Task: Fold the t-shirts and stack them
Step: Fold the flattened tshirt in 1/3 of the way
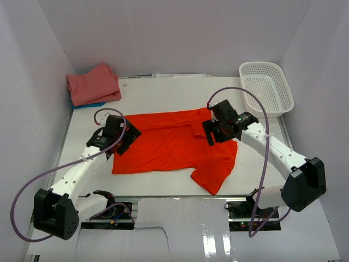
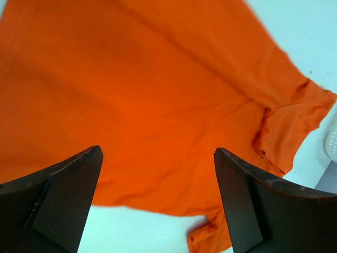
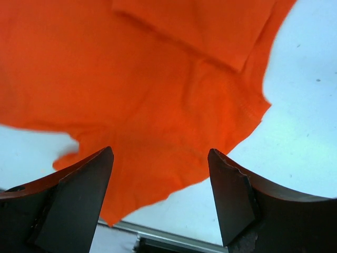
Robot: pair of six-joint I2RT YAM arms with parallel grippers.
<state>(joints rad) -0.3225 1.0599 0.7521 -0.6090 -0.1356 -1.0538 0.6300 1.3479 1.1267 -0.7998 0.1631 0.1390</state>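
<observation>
White walls box in a white worktop (image 1: 163, 93). The orange-red t-shirt (image 1: 169, 144) lies flat at its middle, long axis left to right, sleeves toward the right. The left claw (image 2: 158, 153) hangs over its left end and the right claw (image 3: 160, 153) over the sleeve end. Both gape wide, holding nothing. A folded salmon-pink t-shirt (image 1: 92, 83) sits in the far-left corner on a blue t-shirt (image 1: 87, 105).

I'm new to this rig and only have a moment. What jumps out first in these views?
A large orange-red t-shirt lies spread mid-table, with the left gripper and right gripper open above its two ends. At the far left corner a folded salmon-pink t-shirt sits on a blue t-shirt; a white mesh basket stands far right.
</observation>
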